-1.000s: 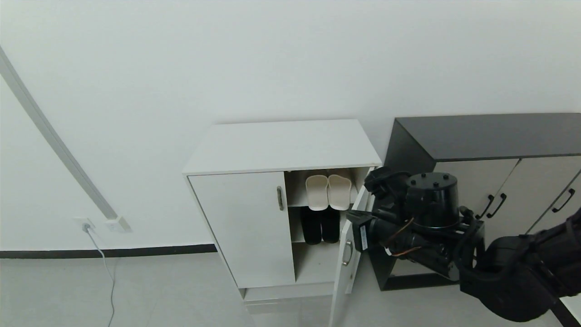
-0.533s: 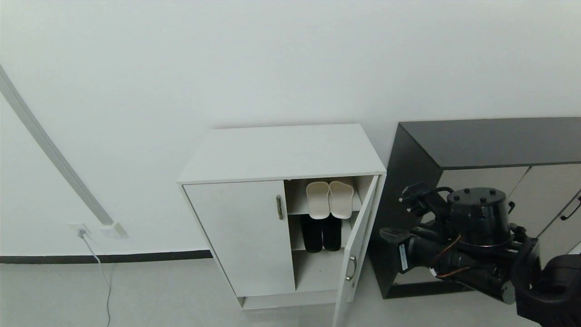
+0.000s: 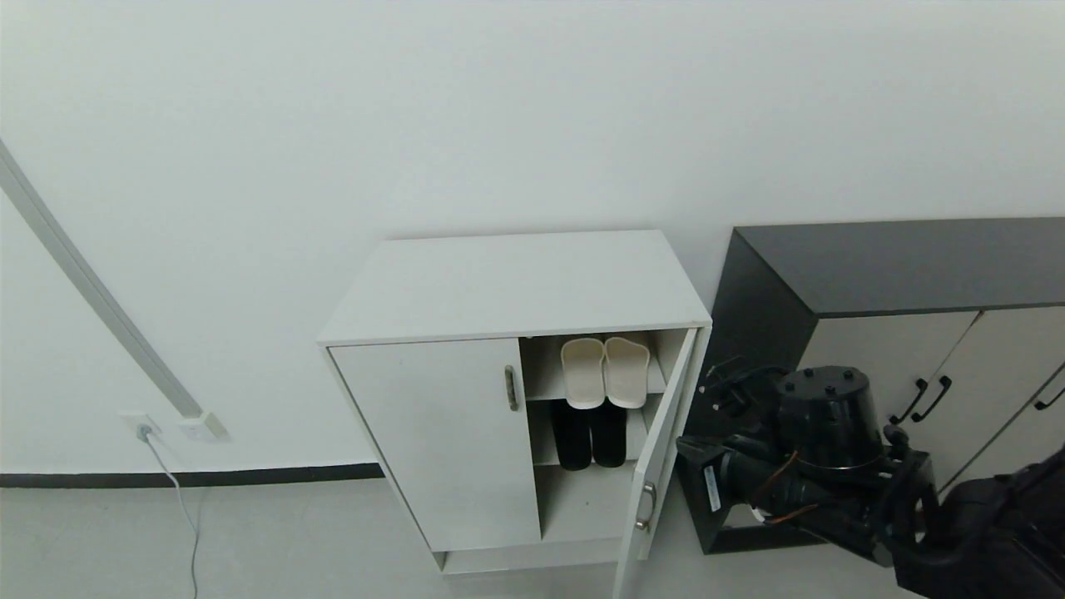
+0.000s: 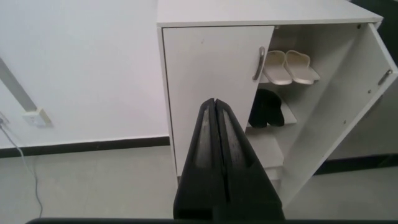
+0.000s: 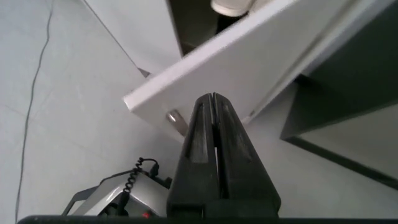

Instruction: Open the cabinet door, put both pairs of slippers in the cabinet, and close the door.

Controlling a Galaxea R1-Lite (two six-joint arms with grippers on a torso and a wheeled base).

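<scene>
White cabinet (image 3: 499, 283): right door (image 3: 657, 466) open.
Shelves: cream pair (image 3: 605, 372) above black pair (image 3: 591, 437).
Left end effector (image 4: 214, 104): clenched.
Right end effector (image 5: 213, 99): clenched.

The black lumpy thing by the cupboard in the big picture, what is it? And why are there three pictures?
That black thing is the robot's right arm. The big picture comes from a camera on the robot's head, looking down at a white cabinet. Its right door stands open. Inside you can see white slippers on the top shelf and black slippers on the shelf below. The two small pictures come from cameras on the robot's wrists. The dark wedge in each is that arm's gripper, its pinching hand. The left gripper faces the cabinet front, and the right gripper points at the open door's outside. Both are shut and hold nothing.
</scene>
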